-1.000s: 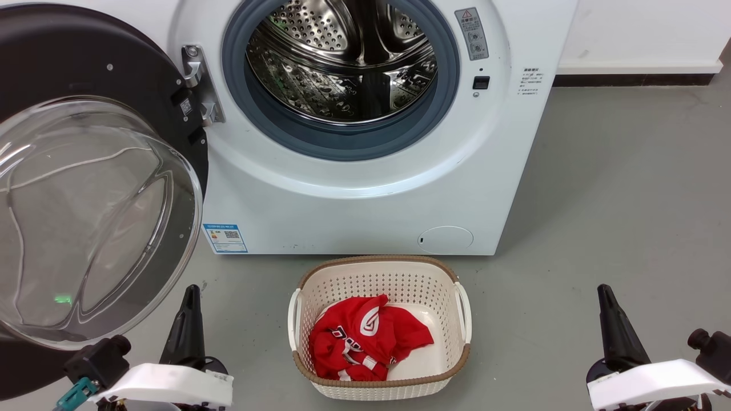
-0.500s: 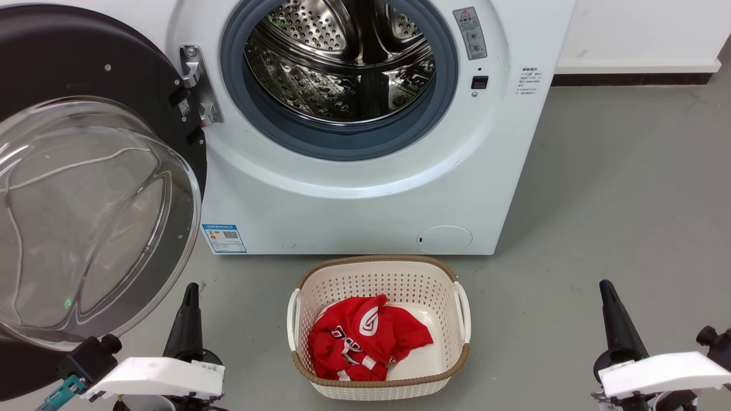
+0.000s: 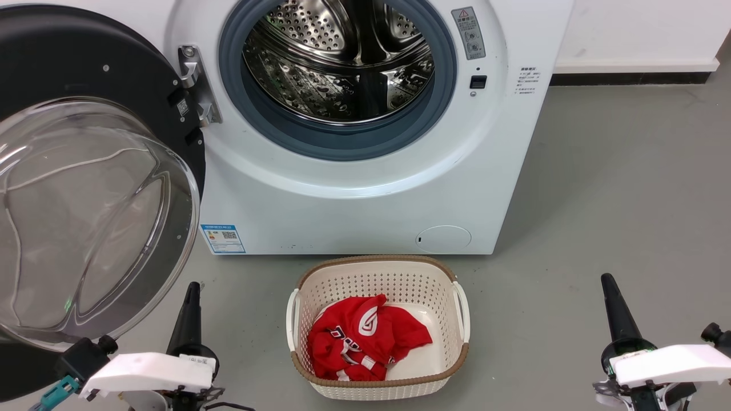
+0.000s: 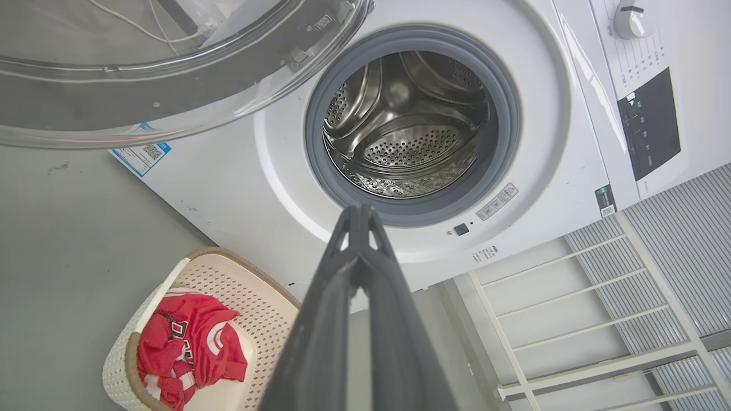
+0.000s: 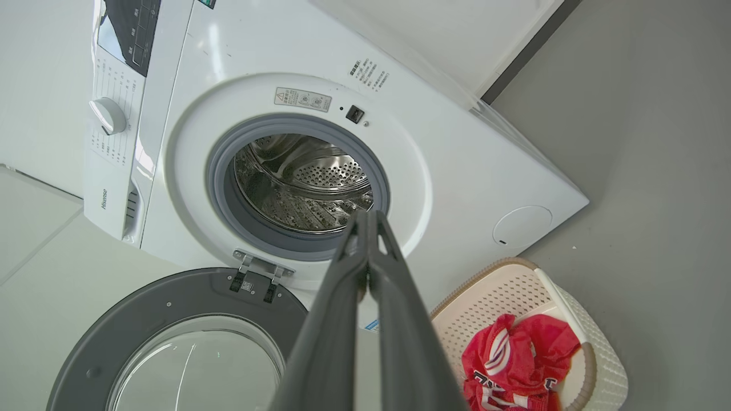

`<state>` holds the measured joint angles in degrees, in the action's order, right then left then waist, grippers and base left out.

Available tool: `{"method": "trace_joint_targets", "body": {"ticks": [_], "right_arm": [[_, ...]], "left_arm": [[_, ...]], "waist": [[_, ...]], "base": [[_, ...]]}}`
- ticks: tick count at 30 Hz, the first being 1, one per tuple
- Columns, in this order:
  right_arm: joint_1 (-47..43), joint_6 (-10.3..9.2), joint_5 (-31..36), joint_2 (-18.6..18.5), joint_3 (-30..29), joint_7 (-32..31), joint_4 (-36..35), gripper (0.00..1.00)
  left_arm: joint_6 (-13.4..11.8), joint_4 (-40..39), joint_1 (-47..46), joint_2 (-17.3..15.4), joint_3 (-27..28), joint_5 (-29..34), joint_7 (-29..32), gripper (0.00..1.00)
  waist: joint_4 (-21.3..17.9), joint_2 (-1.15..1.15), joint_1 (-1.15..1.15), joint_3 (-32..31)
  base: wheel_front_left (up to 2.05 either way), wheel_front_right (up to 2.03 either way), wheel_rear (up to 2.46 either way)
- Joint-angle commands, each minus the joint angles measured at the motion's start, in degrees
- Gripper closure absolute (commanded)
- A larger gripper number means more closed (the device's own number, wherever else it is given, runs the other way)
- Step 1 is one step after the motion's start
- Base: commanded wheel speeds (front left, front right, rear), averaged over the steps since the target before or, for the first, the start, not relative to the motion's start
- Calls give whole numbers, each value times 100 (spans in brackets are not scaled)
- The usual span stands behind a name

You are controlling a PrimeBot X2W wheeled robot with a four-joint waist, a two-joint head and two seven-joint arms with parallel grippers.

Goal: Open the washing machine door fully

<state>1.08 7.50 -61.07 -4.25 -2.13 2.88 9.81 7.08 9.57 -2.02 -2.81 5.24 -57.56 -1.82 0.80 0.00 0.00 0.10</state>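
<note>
The washing machine door (image 3: 74, 85) stands swung wide open to the left of the white machine (image 3: 354, 205), its black ring and bulging clear glass bowl facing me; it also shows as the door (image 5: 171, 319) and the door (image 4: 143, 74). The steel drum (image 3: 337, 63) with its grey rubber ring is exposed. My left gripper (image 3: 193, 288) sits low at the lower left, just right of the door's bottom edge, shut and holding nothing. My right gripper (image 3: 607, 281) is at the lower right over bare floor, also shut and empty. The wrist views show each pair of fingertips pressed together, left gripper (image 4: 360, 212) and right gripper (image 5: 366, 216).
A cream perforated basket (image 3: 457, 308) stands on the grey floor in front of the machine, holding a red garment (image 3: 365, 337). A white wall and dark skirting (image 3: 634, 79) run behind at the right. A white wire rack (image 4: 571, 319) stands beside the machine.
Both arms have barely shifted from their places. The view itself has shifted slightly. The door stays where it was.
</note>
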Motion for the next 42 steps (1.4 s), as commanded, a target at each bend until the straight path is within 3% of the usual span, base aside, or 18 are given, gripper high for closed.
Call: {"method": "trace_joint_targets", "body": {"ticks": [1,42], "right_arm": [[122,0,-103,-43,-15,-34,-25,100],[408,-1,-2344,-17,-181,-569,284,100]], "left_arm": [[33,-30,-149,-11,13,-114,21,100],[43,312,-364,-12,104,-2475,605,100]], "waist": [[0,0,0,0],[-51,0,0,5]], "base": [[0,0,0],[0,0,0]]}}
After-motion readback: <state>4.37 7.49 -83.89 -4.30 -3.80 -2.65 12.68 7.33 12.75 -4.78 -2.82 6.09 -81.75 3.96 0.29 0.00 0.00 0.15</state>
